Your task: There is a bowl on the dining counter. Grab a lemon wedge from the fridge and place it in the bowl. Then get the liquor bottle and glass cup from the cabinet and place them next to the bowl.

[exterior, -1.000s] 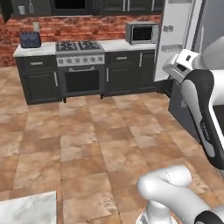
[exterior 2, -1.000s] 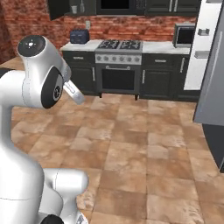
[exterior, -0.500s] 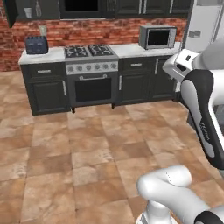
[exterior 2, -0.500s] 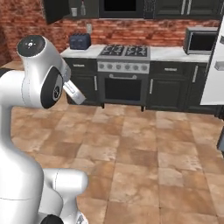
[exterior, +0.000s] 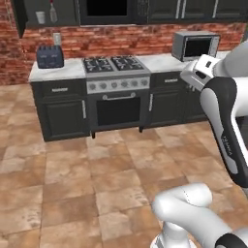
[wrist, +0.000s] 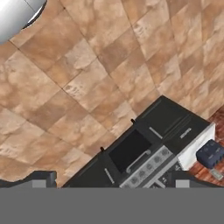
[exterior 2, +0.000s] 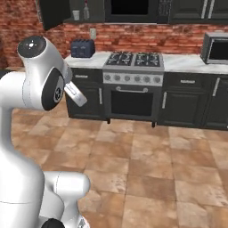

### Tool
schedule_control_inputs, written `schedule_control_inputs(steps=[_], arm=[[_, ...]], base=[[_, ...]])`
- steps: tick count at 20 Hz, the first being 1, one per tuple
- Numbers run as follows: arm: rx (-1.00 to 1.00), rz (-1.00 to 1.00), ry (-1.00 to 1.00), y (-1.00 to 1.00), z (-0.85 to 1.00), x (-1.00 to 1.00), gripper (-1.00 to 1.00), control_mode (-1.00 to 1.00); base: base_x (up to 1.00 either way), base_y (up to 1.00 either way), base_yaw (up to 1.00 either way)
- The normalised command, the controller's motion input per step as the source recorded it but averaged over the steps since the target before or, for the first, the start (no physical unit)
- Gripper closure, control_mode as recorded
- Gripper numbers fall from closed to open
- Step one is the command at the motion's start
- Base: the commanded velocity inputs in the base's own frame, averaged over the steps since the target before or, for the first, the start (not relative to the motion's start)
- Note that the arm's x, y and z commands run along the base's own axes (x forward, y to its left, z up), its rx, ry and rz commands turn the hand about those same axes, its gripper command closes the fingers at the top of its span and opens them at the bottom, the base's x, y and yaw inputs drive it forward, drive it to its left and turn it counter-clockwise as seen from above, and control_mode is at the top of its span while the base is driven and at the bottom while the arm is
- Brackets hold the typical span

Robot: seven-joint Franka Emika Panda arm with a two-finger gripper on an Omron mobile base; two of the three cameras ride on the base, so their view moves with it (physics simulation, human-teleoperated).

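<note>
Hand (wrist: 112,181) empty with fingers wide apart, and the open cabinet (exterior: 48,12) with the cup (exterior: 40,17) sits far left, up high.

Floor (wrist: 87,65) under the hand: mottled tan-brown tiles; beyond it, black cabinets (exterior: 63,114) with silver handles, white marble worktop (exterior: 53,70); steel-grey stove (exterior: 116,80), black oven door; dark blue toaster (exterior: 50,56); red brick wall (exterior: 126,41); grey microwave (exterior: 195,45).
</note>
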Motion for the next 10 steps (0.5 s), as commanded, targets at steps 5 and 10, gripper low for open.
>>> schedule_control_inputs(steps=[5,10], arm=[[0.0,0.0,0.0,0.0,0.0,0.0,-1.0,1.0],[0.0,0.0,0.0,0.0,0.0,0.0,-1.0,1.0]], base=[[1.0,0.89,0.0],[1.0,0.79,0.0]])
